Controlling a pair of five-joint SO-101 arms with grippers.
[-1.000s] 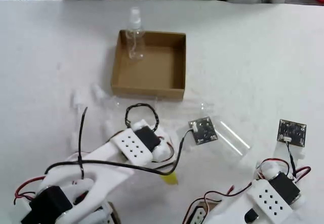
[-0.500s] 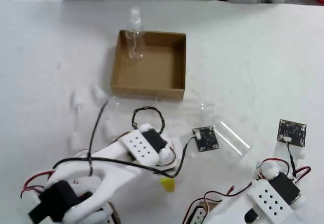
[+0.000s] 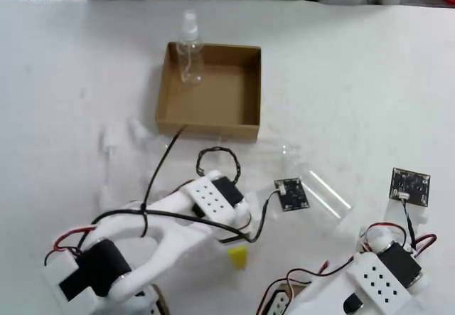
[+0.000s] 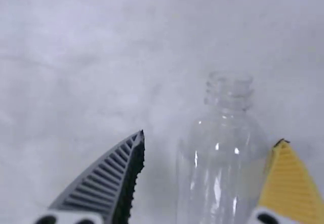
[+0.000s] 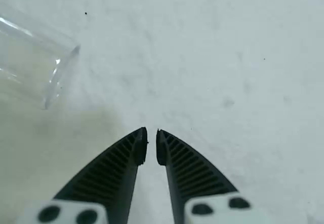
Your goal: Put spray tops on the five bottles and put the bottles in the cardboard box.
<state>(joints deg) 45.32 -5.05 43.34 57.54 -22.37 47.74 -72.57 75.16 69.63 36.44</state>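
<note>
My left gripper [image 4: 211, 138] is open low over the white table, its grey finger [image 4: 114, 181] and yellow finger [image 4: 287, 181] on either side of a clear uncapped bottle [image 4: 223, 158]. In the high view that arm reaches to the table's middle, its yellow finger [image 3: 237, 256] showing below the wrist. The cardboard box [image 3: 208, 126] stands behind, with a bottle with a spray top [image 3: 189, 52] at its back left corner. My right gripper [image 5: 151, 144] is shut on nothing, near the base of a clear bottle [image 5: 30, 64].
Loose spray tops [image 3: 108, 142] lie left of the box. Clear bottles [image 3: 327, 193] lie right of the left arm. The right arm [image 3: 384, 276] sits at the near right corner, with a small camera board [image 3: 410, 186] above it.
The left arm has swung to the right and its wrist has shifted toward the table's middle. The right arm has not moved.
</note>
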